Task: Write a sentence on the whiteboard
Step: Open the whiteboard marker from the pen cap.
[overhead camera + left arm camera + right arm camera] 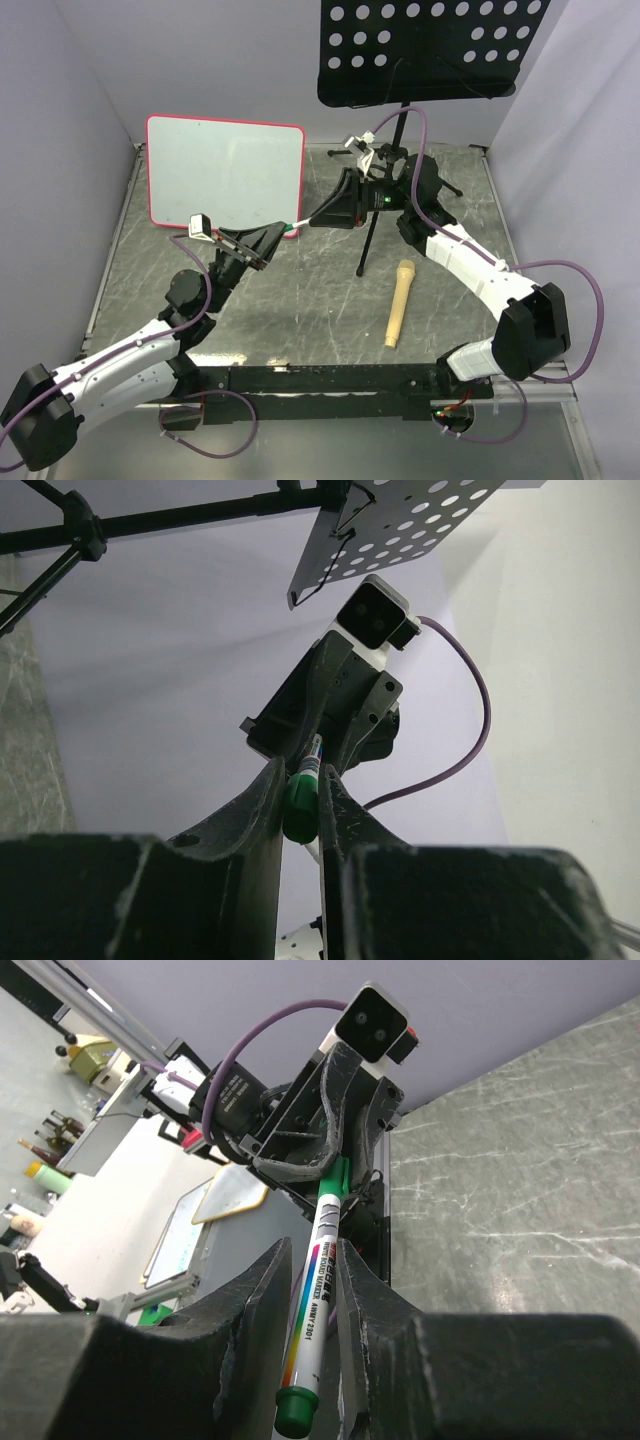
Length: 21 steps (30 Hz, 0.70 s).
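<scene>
**Pull the cap off in a straight line, then turn to the board**

Your left claw (303, 780) is clamped on the green cap (299, 802), and your right claw (315, 1260) is part open around the marker (322, 1250) barrel. Draw the claws apart along the marker's own axis, without bending it sideways. The whiteboard (225, 170) stands just behind the left claw, with no sentence on it yet. Mind the stand pole (372, 240) just beside the right claw. The open room is on the near side of both claws, above the wooden handle (398, 303)
</scene>
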{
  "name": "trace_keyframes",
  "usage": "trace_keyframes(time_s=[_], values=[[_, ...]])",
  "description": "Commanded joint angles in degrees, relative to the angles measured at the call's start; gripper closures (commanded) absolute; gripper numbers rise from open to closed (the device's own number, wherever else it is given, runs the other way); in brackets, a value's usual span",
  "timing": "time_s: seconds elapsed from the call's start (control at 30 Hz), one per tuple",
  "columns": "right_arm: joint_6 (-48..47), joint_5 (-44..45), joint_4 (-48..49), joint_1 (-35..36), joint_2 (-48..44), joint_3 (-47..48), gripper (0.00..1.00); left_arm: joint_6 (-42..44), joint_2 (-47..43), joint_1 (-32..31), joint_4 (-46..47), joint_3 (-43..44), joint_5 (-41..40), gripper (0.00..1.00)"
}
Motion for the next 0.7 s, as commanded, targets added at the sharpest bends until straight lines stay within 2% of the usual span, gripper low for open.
trace_keyframes(time_s=[0.0,0.2,0.3,0.33,0.47,0.6,0.67], values=[[0.6,-0.66,2.47,0.29,0.54,3.45,0.69,-1.33,-0.27,-0.11,0.39,-1.02,-2.39,0.99],[-1.5,-1.54,-0.16,0.29,0.89,4.06,0.65,0.15,-0.71,-0.11,-1.71,-0.23,-2.21,0.99],[-6.68,-3.2,-6.13,0.03,0.72,5.38,0.59,3.57,-2.11,-0.2,-6.19,1.7,-1.51,0.99],[-10.7,-5.03,-7.71,-0.06,0.54,5.9,0.52,4.55,-2.64,-0.11,-8.9,2.75,-1.34,0.99],[-16.09,-8.82,-9.65,-1.55,-1.13,5.12,0.31,10.08,-7.29,-0.11,-17.33,5.83,0.16,0.99],[-25.31,-9.97,-21.4,-1.73,-1.74,7.05,0.21,15.18,-9.76,0.07,-23.77,8.47,1.47,0.99],[-30.06,-9.98,-24.85,-1.38,-1.48,8.28,0.2,16.77,-9.94,0.15,-25.18,10.14,2.53,0.99]])
